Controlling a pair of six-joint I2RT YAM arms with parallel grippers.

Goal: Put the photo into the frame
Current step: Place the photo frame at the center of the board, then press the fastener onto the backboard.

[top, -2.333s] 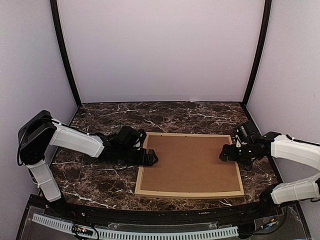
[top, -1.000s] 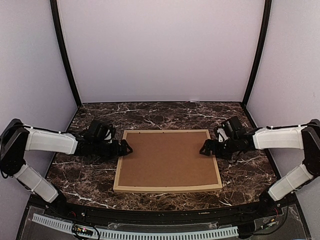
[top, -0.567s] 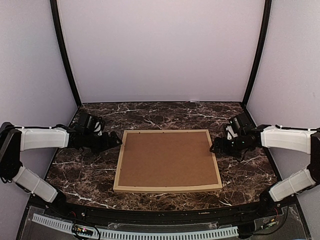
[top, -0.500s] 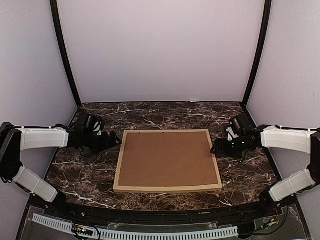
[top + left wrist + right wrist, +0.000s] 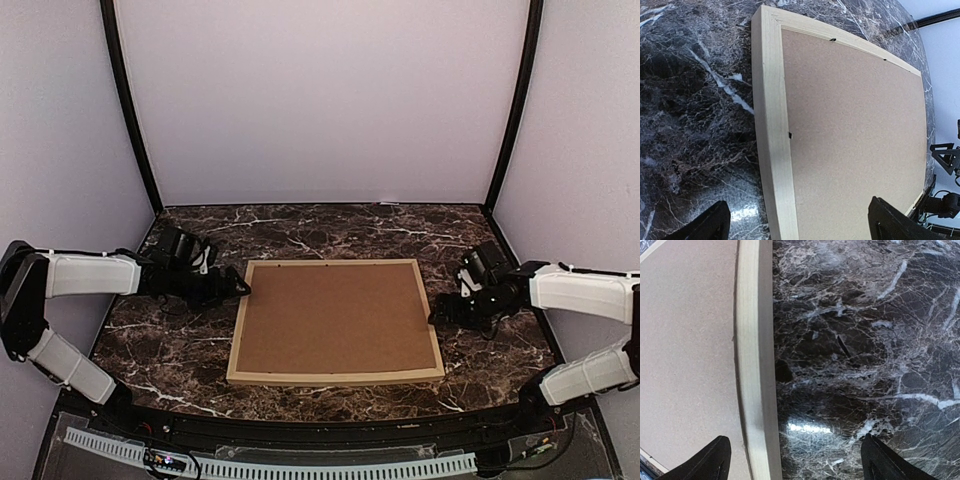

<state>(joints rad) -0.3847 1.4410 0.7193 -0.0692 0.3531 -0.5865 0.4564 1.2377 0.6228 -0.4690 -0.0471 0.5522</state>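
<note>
The left arm (image 5: 90, 275) reaches in low from the left edge of the dark veined marble tabletop (image 5: 320, 228). The left gripper (image 5: 239, 289) sits just beside the frame's left rail, close to its far-left corner. Its jaws are spread wide and hold nothing. In the left wrist view the two black fingertips (image 5: 707, 225) stand far apart at the bottom of the picture, with one light wood rail running up between them. One tip is over marble and the other over the brown board. Whether either tip touches the wood cannot be told. Small dark tabs (image 5: 832, 39) sit along the rails' inner edges.

The frame (image 5: 336, 376) lies flat and back side up in the middle of the tabletop. Its near rail is close to the tabletop's near edge. The brown backing board (image 5: 335, 320) fills its whole opening.

The right gripper (image 5: 438, 313) is low at the frame's right rail, about halfway along it. The right arm (image 5: 585, 292) comes in from the right edge of the tabletop. Its jaws are also wide apart and empty. In the right wrist view the fingertips (image 5: 712, 460) straddle the pale rail, the left one over the board and the right one over the marble.
</note>
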